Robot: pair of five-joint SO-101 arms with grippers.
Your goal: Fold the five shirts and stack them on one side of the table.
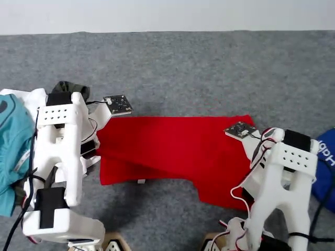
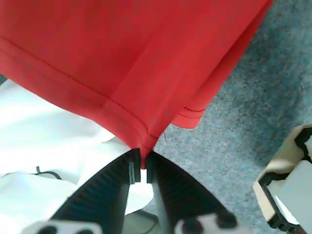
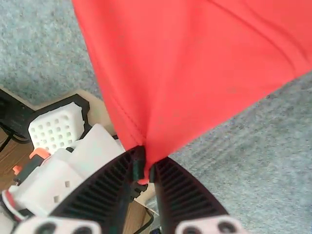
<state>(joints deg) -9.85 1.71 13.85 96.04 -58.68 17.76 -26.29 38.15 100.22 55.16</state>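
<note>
Red shirt (image 1: pixel 172 151), 2 edge grips
Left gripper (image 2: pixel 142 168) and right gripper (image 3: pixel 145 168) pinch its hems; we expect limp, light cloth.

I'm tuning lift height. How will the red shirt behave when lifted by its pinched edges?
Probably floppy: the red shirt fans out in creases from where the left end effector and right end effector pinch it. Likely light, as small pinches of hem hold it. It might drag on the fuzzy grey table.

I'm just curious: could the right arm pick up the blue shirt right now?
Probably not yet: the right gripper is shut on the red shirt. The blue shirt lies beside that arm, unblocked.
</note>
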